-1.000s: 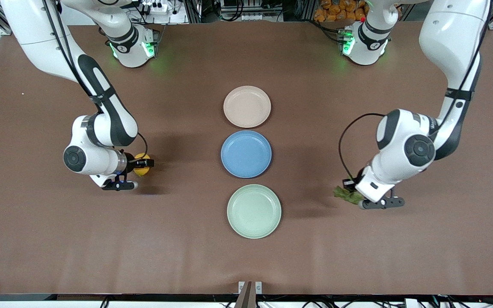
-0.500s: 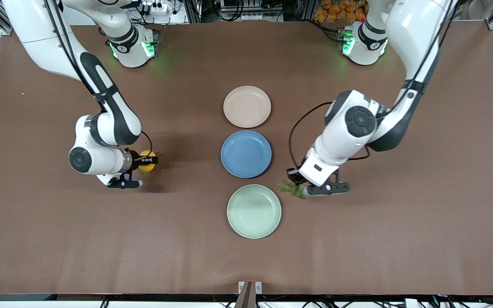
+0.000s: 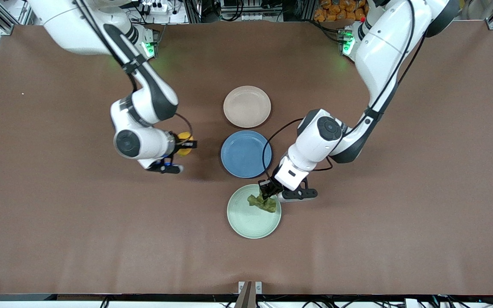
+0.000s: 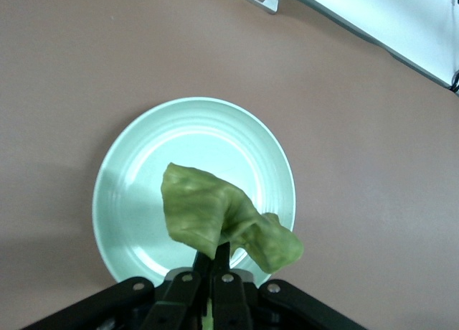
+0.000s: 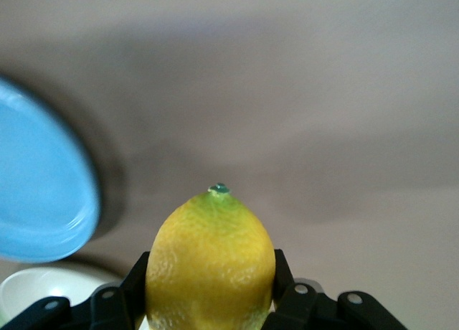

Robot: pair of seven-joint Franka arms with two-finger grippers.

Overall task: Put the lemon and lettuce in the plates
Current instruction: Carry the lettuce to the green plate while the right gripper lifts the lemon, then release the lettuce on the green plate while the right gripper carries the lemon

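My left gripper [image 3: 268, 193] is shut on the wrinkly green lettuce [image 3: 263, 202] and holds it over the mint green plate [image 3: 246, 222], at the edge toward the left arm's end. In the left wrist view the lettuce [image 4: 215, 219] hangs from the left gripper [image 4: 217, 262] above that plate [image 4: 129, 194]. My right gripper [image 3: 185, 145] is shut on the yellow lemon [image 3: 183, 139] and holds it over bare table beside the blue plate [image 3: 246, 154]. In the right wrist view the lemon [image 5: 211, 262] fills the right gripper [image 5: 211, 280]. The beige-pink plate [image 3: 247, 106] lies empty.
The three plates lie in a row at mid-table, beige-pink nearest the bases, blue in the middle, mint green nearest the front camera. The blue plate [image 5: 39, 194] shows in the right wrist view. Brown table [image 3: 400, 239] spreads around them.
My left gripper has carried the lettuce from the table toward the left arm's end to over the mint green plate. My right gripper has carried the lemon toward the blue plate.
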